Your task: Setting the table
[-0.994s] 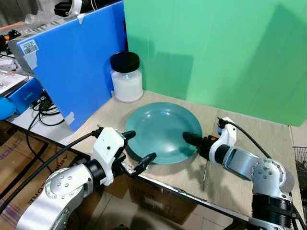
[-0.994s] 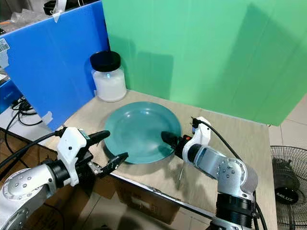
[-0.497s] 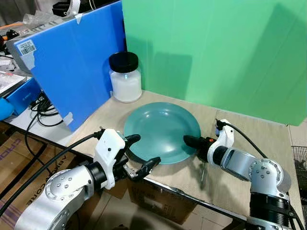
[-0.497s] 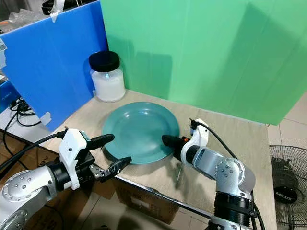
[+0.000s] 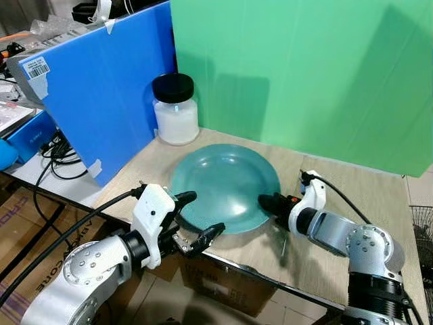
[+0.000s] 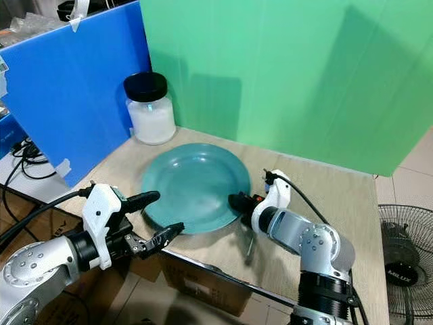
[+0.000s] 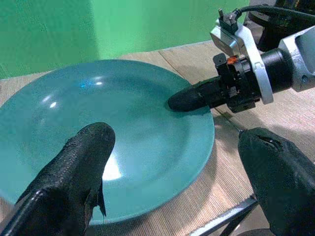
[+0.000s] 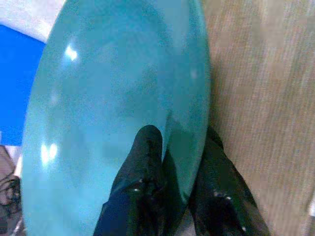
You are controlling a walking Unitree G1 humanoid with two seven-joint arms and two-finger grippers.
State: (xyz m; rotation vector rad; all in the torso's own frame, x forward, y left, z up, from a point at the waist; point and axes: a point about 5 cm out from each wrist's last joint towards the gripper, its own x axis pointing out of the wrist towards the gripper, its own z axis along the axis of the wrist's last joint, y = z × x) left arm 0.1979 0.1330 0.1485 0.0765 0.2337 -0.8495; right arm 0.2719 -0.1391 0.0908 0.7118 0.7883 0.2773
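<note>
My right pincer [image 5: 265, 201] pinches the rim of the plate [image 5: 223, 186] (stiff, glossy, likely slippery and breakable), while my left pincer [image 5: 199, 217] gapes empty at its near edge.

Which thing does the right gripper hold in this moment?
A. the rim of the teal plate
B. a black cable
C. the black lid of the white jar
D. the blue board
A: in the right wrist view the right gripper has one finger above and one below the rim of the teal plate.
</note>
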